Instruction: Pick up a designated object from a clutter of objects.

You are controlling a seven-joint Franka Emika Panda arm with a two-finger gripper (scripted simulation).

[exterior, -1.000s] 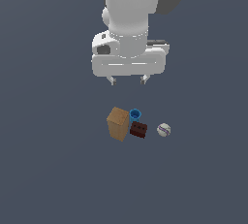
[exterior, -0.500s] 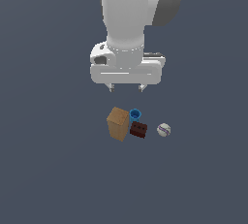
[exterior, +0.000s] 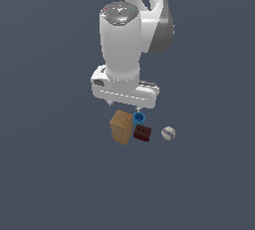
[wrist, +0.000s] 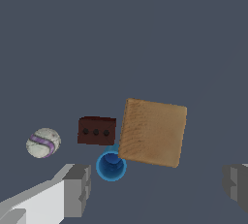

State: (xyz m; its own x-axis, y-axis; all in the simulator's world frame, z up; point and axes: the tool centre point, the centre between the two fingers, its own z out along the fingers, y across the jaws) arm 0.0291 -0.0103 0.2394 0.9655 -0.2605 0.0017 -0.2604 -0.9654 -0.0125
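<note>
Four small objects sit clustered at the exterior view's centre, where the white gripper (exterior: pixel 122 107), fingers spread wide and empty, has dropped since a second ago to hover just above the tall tan-brown cardboard-like box (exterior: pixel 121 127), seemingly nearing a grasp.

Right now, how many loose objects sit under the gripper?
4: tan box; blue cup behind, touching it; dark red brick with holes beside; striped ball apart. None seems hidden.
</note>
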